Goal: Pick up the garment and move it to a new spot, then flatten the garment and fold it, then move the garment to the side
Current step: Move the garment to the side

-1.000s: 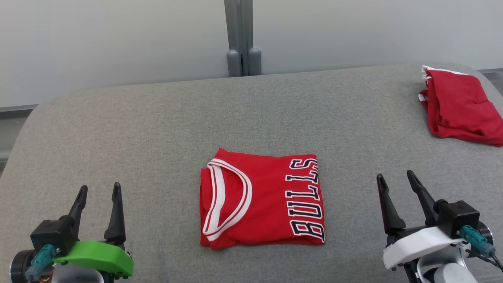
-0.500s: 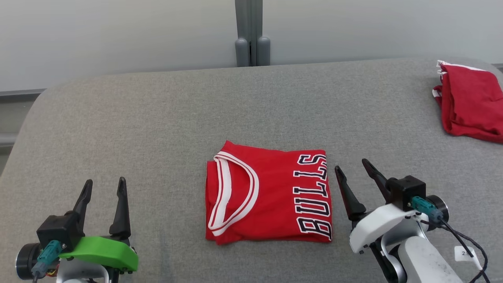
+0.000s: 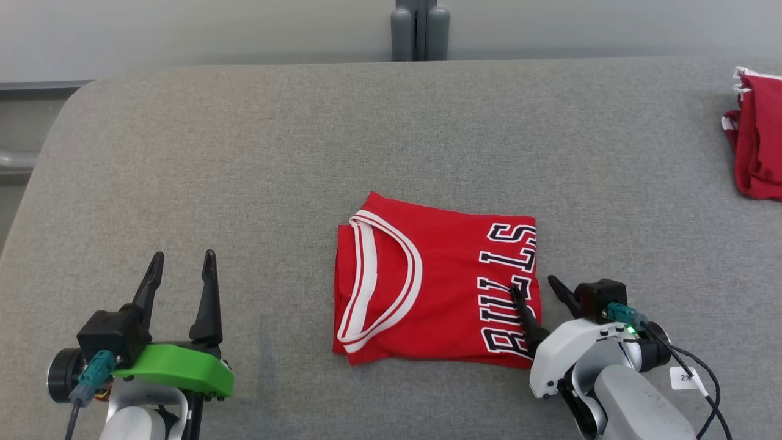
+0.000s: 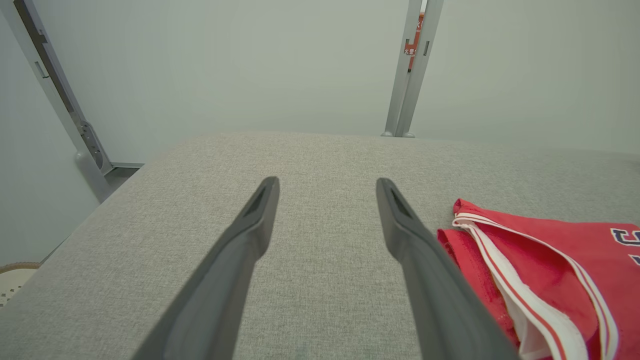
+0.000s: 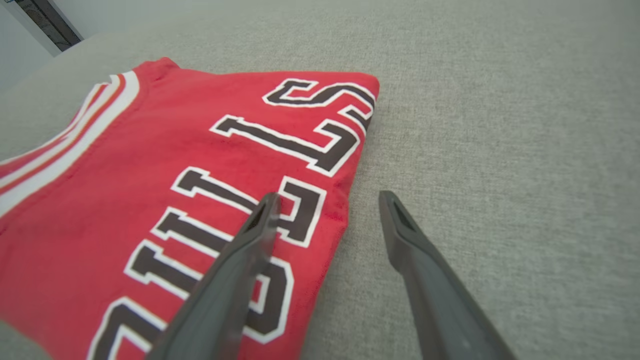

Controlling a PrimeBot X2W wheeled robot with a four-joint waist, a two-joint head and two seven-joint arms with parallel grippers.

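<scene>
A grey cloth-covered table (image 3: 244, 153) with rounded corners stretches out before a plain, pale wall (image 3: 183, 30). At the near left, the left gripper (image 3: 185, 253) hovers over bare cloth, its jaws spread with nothing between them, well apart from the work. At the near right, the right gripper (image 3: 533, 284) has its jaws spread as well. They straddle the right edge of the jersey (image 3: 427, 287), one finger (image 5: 240, 270) over the black-and-white lettering and the other over the grey surface just beside the fold. Whether the finger over the lettering touches the cloth cannot be told.

The red jersey lies folded into a rough rectangle near the middle of the table, somewhat toward the near side. Its white-trimmed collar is to the left, and the word "BULLS" runs along its right edge.

Farther back, at the table's far right edge, a second red garment (image 3: 757, 146) with white trim lies bunched, well apart from the jersey. Beyond the far edge, a grey upright post (image 3: 420, 30) stands against the wall near the centre. In the left wrist view, another grey post (image 4: 60, 100) stands off the table's far left corner.
</scene>
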